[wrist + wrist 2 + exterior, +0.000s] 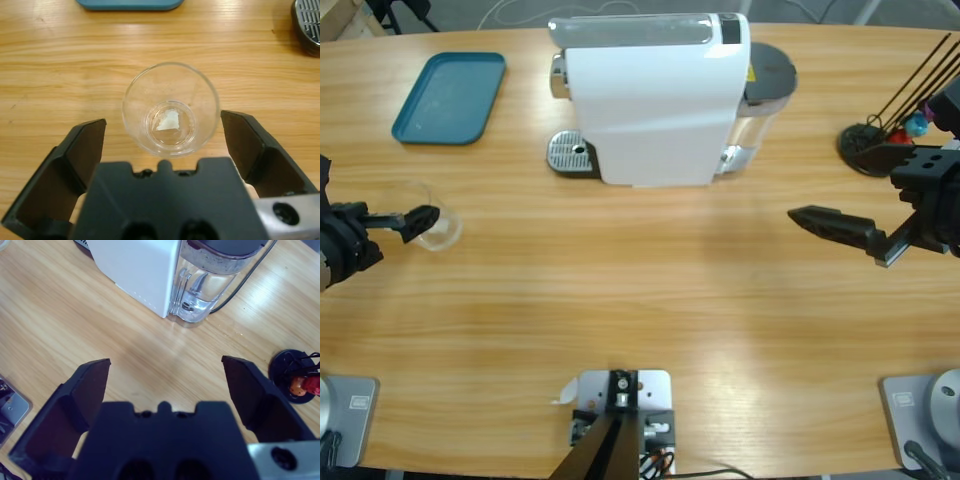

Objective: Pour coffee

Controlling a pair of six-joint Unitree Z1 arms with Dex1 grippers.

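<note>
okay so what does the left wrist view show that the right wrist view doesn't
Only the left wrist view shows the small clear glass cup, empty of coffee, standing between the open jaws of the left pincer, plus an edge of the teal plastic tray and the round metal drip grille.

Only the right wrist view shows the white coffee machine, its clear water tank, the black capsule stand and the open, empty right pincer.

Both show the wooden table.

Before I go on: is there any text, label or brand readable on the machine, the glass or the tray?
None readable. The white coffee machine has a small yellow sticker by its water tank, too small to read. The glass and the blue tray carry no markings.
</note>
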